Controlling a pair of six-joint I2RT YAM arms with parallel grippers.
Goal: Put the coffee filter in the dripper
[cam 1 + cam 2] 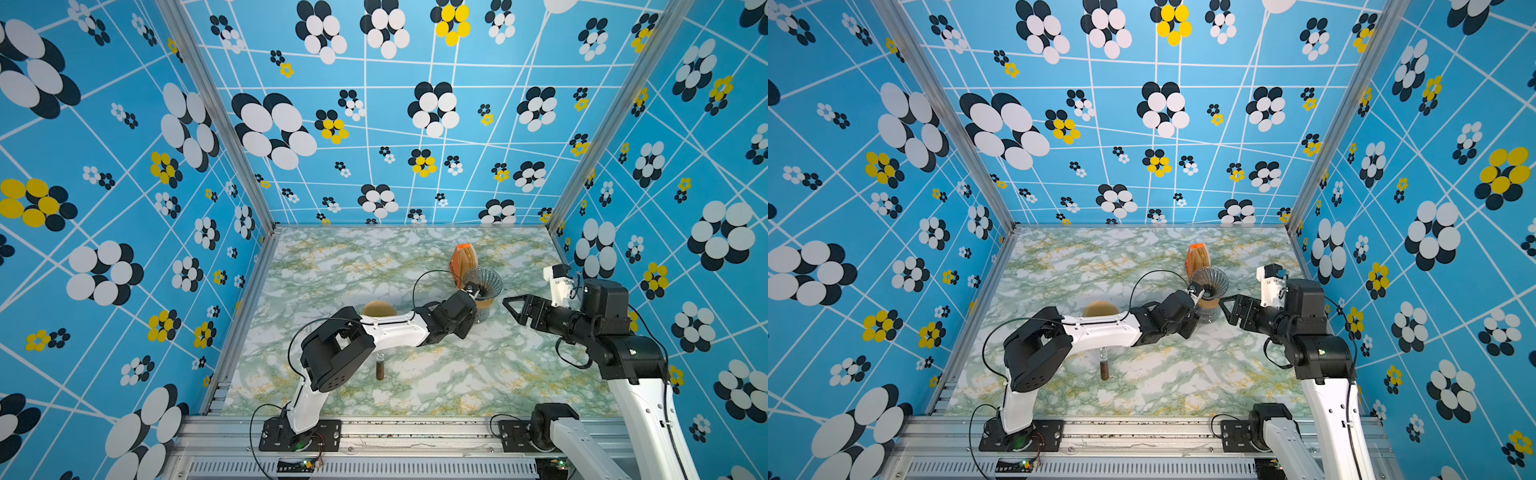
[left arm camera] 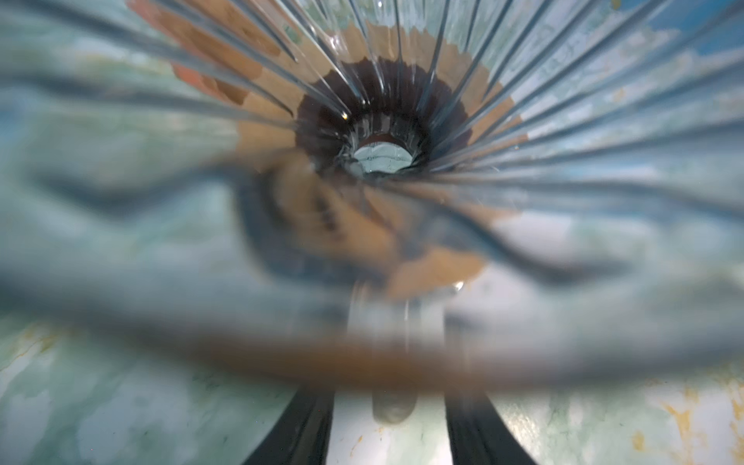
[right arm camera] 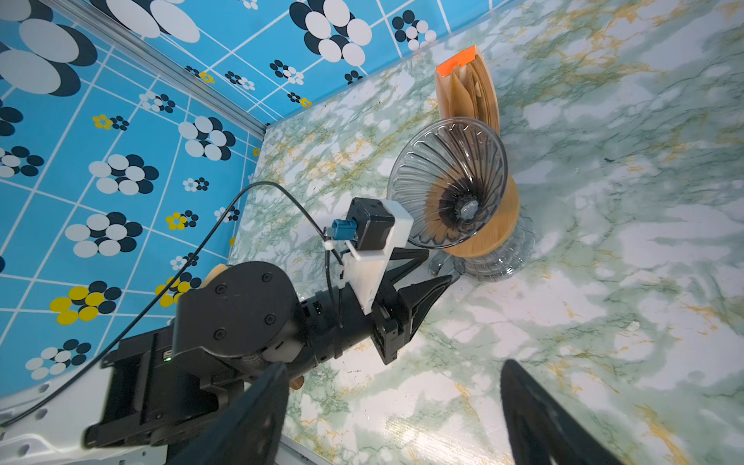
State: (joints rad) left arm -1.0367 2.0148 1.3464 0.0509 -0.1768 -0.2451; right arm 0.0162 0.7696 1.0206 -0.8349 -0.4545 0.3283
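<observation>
Dripper (image 3: 451,185) just beside left gripper (image 3: 438,266); filter stack (image 3: 471,92) behind dripper.

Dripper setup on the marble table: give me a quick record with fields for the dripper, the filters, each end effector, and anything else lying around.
dripper: clear ribbed glass cone on a wooden collar, no paper inside
coffee filters: brown stack with an orange tab on top, standing beside the dripper toward the back wall
left end effector: at the dripper's foot, fingers apart; grip unclear
right end effector: open, empty, apart from the dripper
other items: small brown vial; round tan disc partly hidden by the left arm
task status: filter not yet in dripper
</observation>
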